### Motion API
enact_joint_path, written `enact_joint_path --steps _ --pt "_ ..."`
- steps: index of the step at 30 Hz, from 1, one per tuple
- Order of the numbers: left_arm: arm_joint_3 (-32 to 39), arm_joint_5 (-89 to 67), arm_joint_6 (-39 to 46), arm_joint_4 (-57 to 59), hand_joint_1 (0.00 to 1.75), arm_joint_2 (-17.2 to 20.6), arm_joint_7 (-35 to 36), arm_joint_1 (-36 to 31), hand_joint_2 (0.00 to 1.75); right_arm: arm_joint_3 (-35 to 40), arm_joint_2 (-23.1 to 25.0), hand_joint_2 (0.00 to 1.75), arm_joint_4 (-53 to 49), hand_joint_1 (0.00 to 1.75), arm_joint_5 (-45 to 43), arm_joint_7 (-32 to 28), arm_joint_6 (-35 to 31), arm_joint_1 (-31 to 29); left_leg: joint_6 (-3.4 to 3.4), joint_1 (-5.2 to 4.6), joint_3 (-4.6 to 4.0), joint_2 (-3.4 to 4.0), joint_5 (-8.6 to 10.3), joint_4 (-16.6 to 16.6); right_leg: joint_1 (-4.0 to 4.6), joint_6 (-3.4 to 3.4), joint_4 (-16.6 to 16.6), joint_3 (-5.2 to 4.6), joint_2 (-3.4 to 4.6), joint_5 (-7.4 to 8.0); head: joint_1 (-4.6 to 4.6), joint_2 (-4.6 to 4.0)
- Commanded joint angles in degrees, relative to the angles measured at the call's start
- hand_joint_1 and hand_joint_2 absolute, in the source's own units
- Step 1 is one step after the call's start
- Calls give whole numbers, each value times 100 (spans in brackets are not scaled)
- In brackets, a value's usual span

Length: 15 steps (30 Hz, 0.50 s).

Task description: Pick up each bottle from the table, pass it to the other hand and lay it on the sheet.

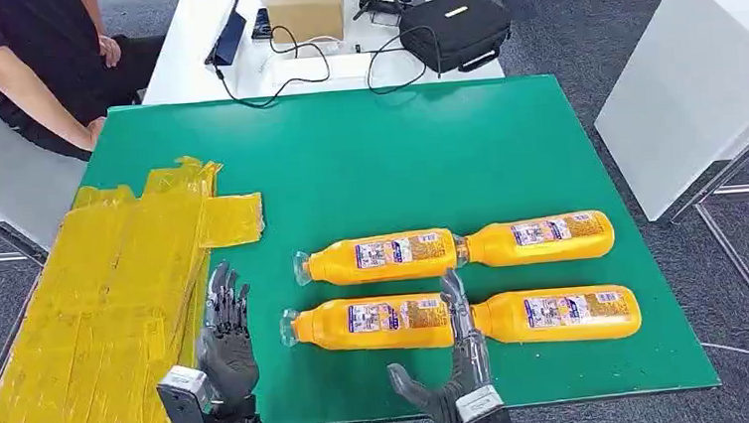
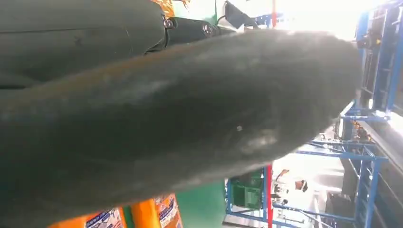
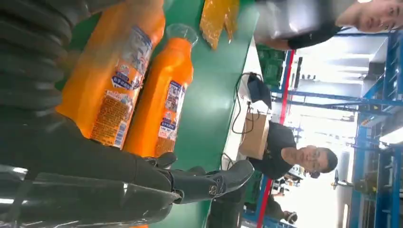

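Several orange bottles lie on their sides in two rows on the green table (image 1: pixel 367 162). The near row holds one bottle (image 1: pixel 368 323) on the left and another (image 1: pixel 557 315) on the right. The far pair (image 1: pixel 379 257) (image 1: pixel 542 239) lies behind them. A yellow sheet (image 1: pixel 107 290) covers the table's left side. My right hand (image 1: pixel 451 365) stands open at the front edge, fingers (image 1: pixel 457 310) up in the air well above the table, thumb spread left. The right wrist view shows two bottles (image 3: pixel 119 80) (image 3: pixel 166 104) beyond its fingers (image 3: pixel 204 183). My left hand (image 1: pixel 225 331) is open, fingers straight, at the sheet's right edge, holding nothing.
A person in black (image 1: pixel 32 66) sits at the table's far left corner. Behind stands a white table (image 1: pixel 190 45) with a cardboard box (image 1: pixel 306 7), a black case (image 1: pixel 457 27) and cables. Another white table (image 1: pixel 699 69) stands to the right.
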Motion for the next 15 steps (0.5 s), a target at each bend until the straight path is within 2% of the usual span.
enact_joint_path --steps 1,2,4,6,9,10,11,13,15 --pt "633 74 -79 -195 0 150 -66 152 0 556 20 0 774 0 -81 -11 99 -537 8 -1 50 20 -17 -9 2 -22 -5 37 30 -10 -2 0" --pt "747 104 -147 -251 0 156 -66 178 0 580 60 0 850 0 -67 -11 126 -603 5 1 29 14 -9 -7 2 -14 -6 21 21 -4 0 0" --pt "902 34 -187 -338 0 91 -66 213 0 627 49 0 843 0 -66 -11 233 -649 8 1 45 19 -15 -7 3 -20 -4 32 29 -8 0 0" --pt "902 34 -187 -338 0 91 -66 213 0 627 49 0 843 0 -66 -11 233 -649 5 3 20 9 -5 -5 3 -10 -5 14 14 -2 0 0" --pt "966 -12 -268 -372 0 -42 -66 251 0 544 -25 0 785 0 -125 -11 428 -646 12 0 48 -2 -15 -6 1 -20 -3 43 8 -15 0 0" --pt "947 -44 -236 -372 0 -55 -66 267 0 527 -38 0 769 0 -132 -11 452 -649 7 2 21 0 -4 -6 2 -10 -7 19 4 -4 2 0" --pt "929 -53 -220 -379 0 -55 -66 280 0 513 -39 0 762 0 -126 -11 460 -649 14 -1 47 -1 -15 -6 0 -17 -5 44 8 -14 0 0" --pt "929 -53 -220 -379 0 -55 -66 280 0 513 -39 0 762 0 -126 -11 460 -649 7 -1 20 0 -3 -5 -1 -9 -5 18 5 -4 0 0" --pt "929 -53 -220 -379 0 -55 -66 280 0 513 -39 0 762 0 -126 -11 460 -649 9 -1 34 -4 -9 -5 0 -15 -4 32 4 -10 0 0"
